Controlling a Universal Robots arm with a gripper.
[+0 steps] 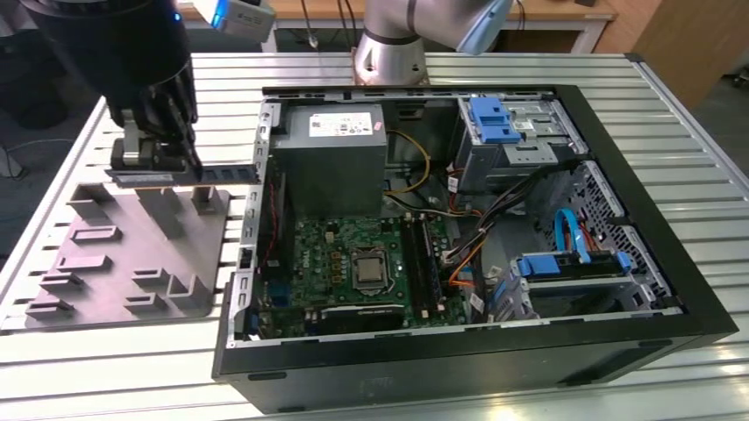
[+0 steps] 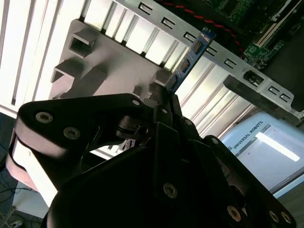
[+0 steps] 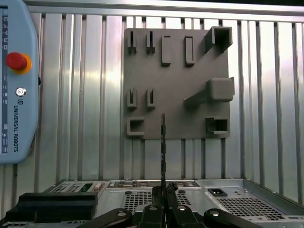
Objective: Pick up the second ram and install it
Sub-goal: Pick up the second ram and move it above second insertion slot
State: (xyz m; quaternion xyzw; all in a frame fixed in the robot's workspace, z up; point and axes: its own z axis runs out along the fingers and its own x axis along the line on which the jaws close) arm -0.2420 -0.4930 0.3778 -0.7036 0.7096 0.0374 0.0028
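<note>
The black metal gripper (image 3: 164,205) hangs from the arm's wrist and points straight down. Its fingers (image 2: 164,108) are pressed shut on the second ram (image 2: 191,56), a thin, flat, long dark circuit stick with a bluish face. In the first wrist view the stick shows edge-on as a fine dark line (image 3: 163,142).

In the exterior view the gripper (image 1: 158,162) holds the stick (image 1: 217,174) level and off its middle, so the longer part reaches toward the case. It sits over the far end of a flat grey plastic holder plate (image 1: 105,263) with raised posts and open pockets. The stick does not touch those posts. The plate lies on a ribbed silver metal table (image 1: 655,114), at the exterior view's left.

A pale blue control pendant with a red button (image 3: 14,118) also lies on the table.

Just beside the plate lies an open black metal computer case (image 1: 468,373). Inside it are:
- a grey box-shaped power supply (image 1: 333,153);
- a green circuit board (image 1: 328,250) with a square silver processor socket (image 1: 370,270) and long black slots (image 1: 422,254);
- a blue-handled drive cage (image 1: 492,123), and a second blue-tabbed bay (image 1: 574,263) nearer the camera;
- orange and blue cables (image 1: 474,250) running between them.

Behind the case, at the table's far edge, stands the arm's rounded silver base (image 1: 392,53).
</note>
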